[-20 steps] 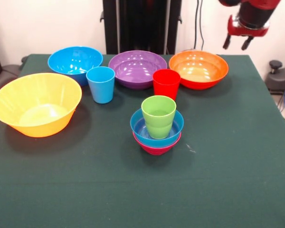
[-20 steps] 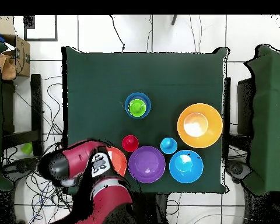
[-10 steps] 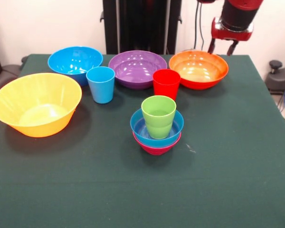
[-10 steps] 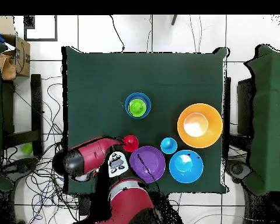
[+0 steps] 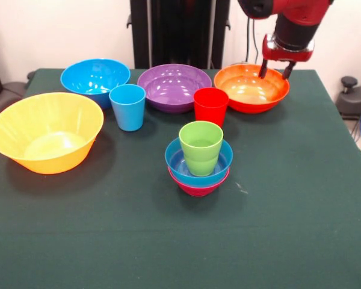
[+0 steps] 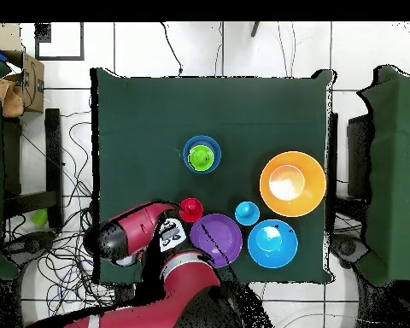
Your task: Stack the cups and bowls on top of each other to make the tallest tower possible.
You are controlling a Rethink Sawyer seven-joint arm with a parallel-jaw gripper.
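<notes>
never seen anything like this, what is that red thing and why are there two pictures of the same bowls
The red thing is a robot arm; its gripper hangs open and empty over the red-orange bowl. One picture looks across the table, the other straight down on it, where the arm hides that bowl. On the green cloth: a yellow-orange bowl, a large blue bowl, a purple bowl, a light blue cup, a red cup, and a small stack: green cup in a small blue bowl on a magenta bowl.

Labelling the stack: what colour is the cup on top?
Lime green cup; front view shows it best.
</notes>
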